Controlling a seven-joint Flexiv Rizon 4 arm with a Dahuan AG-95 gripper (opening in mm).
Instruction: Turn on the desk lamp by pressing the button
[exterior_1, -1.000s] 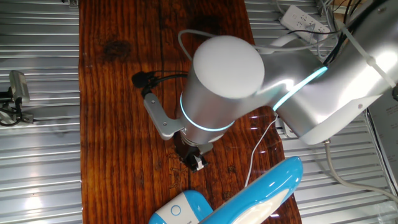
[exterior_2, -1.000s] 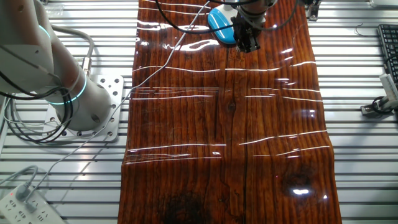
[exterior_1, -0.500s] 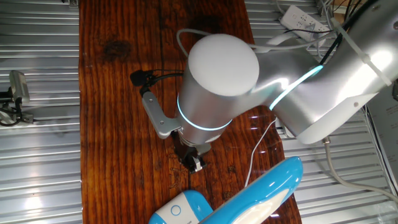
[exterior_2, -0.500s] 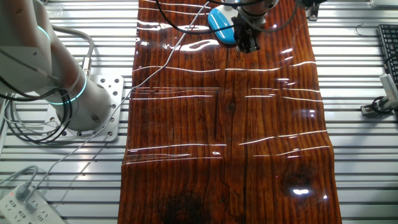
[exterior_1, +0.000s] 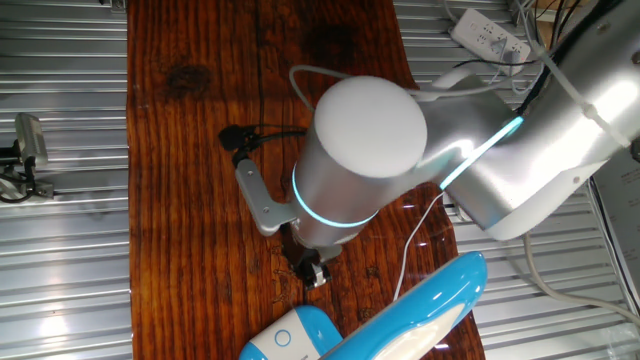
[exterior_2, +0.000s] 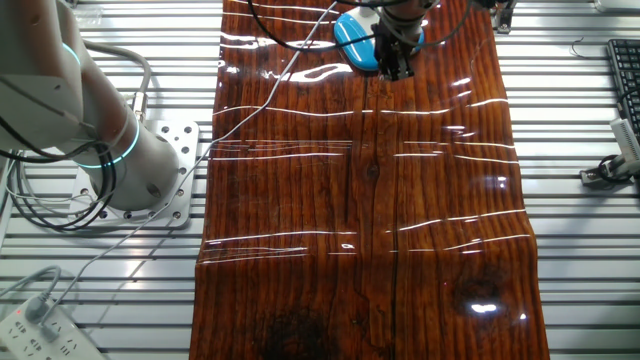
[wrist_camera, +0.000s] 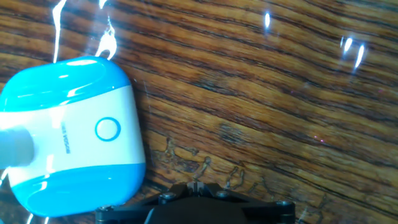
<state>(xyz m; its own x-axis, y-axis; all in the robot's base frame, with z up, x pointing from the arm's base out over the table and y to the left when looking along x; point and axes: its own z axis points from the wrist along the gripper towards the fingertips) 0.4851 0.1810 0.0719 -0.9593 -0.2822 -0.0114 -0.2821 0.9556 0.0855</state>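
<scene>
The desk lamp's sky-blue and white base lies at the left of the hand view, with a round ring button on its white face. In one fixed view the base sits at the bottom edge and the long blue arm runs to its right. In the other fixed view the base is at the far end of the board. My gripper is shut and empty. It hangs over the wood just right of the base, clear of the button. It also shows in both fixed views.
The lamp's thin white cord runs across the dark wooden board. A power strip lies off the board at the back. A small camera mount stands to the left. The silver arm's base stands beside the board.
The gripper has shifted a little closer to the lamp base. The lamp has not moved.
</scene>
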